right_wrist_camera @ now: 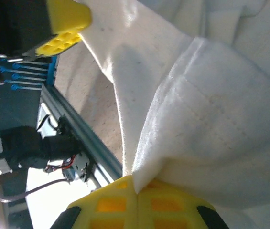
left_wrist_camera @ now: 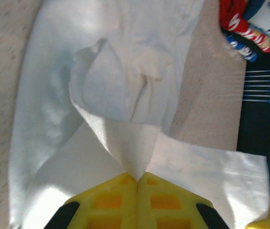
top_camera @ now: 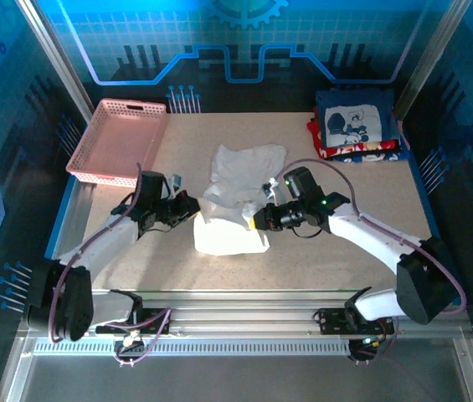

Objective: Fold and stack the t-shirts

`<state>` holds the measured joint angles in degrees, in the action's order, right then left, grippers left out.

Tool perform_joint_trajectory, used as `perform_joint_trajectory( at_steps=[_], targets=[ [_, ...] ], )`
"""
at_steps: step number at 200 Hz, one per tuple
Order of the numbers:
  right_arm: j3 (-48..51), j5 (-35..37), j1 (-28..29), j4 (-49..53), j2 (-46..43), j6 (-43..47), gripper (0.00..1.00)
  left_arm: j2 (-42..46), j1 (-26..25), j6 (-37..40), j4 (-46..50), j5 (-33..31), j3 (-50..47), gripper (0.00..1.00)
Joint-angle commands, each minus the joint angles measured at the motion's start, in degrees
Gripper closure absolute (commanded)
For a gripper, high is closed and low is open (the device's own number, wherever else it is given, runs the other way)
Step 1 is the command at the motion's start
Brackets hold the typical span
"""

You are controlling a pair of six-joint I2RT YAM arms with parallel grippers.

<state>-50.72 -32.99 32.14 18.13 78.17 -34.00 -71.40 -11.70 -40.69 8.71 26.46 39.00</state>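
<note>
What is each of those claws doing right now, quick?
The left gripper is shut on the white t-shirt.
The right gripper is shut on the same white t-shirt.

A robot test cell in a lab is indicated: a beige speckled tabletop (top_camera: 320,268) is enclosed by silver aluminium frame rails (top_camera: 244,322) and blue circuit-patterned wall panels (top_camera: 244,33).

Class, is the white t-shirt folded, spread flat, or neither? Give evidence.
Neither: the white t-shirt is crumpled and partly doubled over, its edges pinched in the left tool and right tool.
</note>
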Motion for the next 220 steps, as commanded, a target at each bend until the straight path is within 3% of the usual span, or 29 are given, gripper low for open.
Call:
perform_joint_trajectory(
  at_steps=[1,62,138,163,220],
  targets=[
    [4.2,-4.9,0.8,-3.9,-1.9,1.9,1.0,4.5,-0.4,-4.4,-0.3,-1.4,-5.1,1.0],
    [10.8,-3.7,0.1,-2.7,-1.1,1.3,1.0,6.2,-2.3,-6.6,-2.6,-3.3,-12.9,1.0],
    [10.5,-6.5,-4.3,-3.7,3.2,2.7,1.0,-4.2,-4.4,-4.1,-5.4,-3.1,-8.0,1.0],
    [11.5,-6.5,-3.6,-2.9,1.5,3.1,1.0,-0.7,-6.5,-5.6,-5.3,-3.9,-10.6,1.0],
    [17.6,-7.4,-1.3,-2.9,-6.4,1.6,1.0,17.1,-6.7,-9.1,1.5,-4.4,-19.8,1.0]
  ],
)
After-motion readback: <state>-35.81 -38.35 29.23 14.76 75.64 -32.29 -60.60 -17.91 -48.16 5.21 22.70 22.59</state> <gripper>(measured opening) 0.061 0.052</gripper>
